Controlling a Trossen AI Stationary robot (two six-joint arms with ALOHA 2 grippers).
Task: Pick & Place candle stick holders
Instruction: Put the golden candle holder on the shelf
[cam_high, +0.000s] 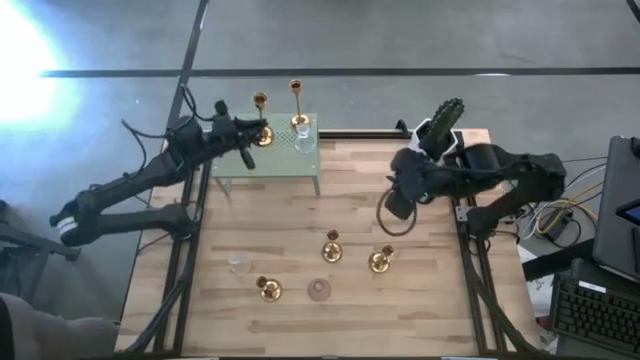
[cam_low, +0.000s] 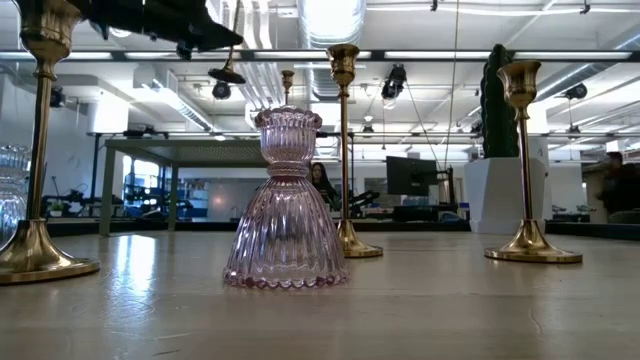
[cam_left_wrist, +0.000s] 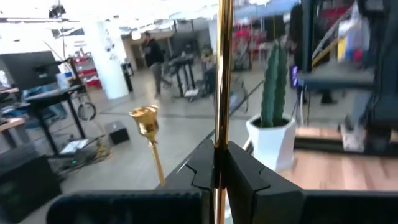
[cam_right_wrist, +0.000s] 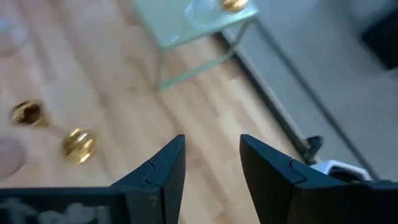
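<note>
left wrist view has the left gripper (cam_left_wrist: 219, 163) pinching a tall brass holder's (cam_left_wrist: 224, 68) stem over the green stand (cam_high: 262, 165), so lowering it squarely comes next, while the right gripper (cam_right_wrist: 211, 165) hovers spread above the table (cam_high: 300, 310).

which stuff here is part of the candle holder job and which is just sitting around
Job: brass candle holders, pink glass holder, clear glass holder, tall brass holder in the left gripper, green stand.
Lying about: cactus pot, keyboard.
</note>
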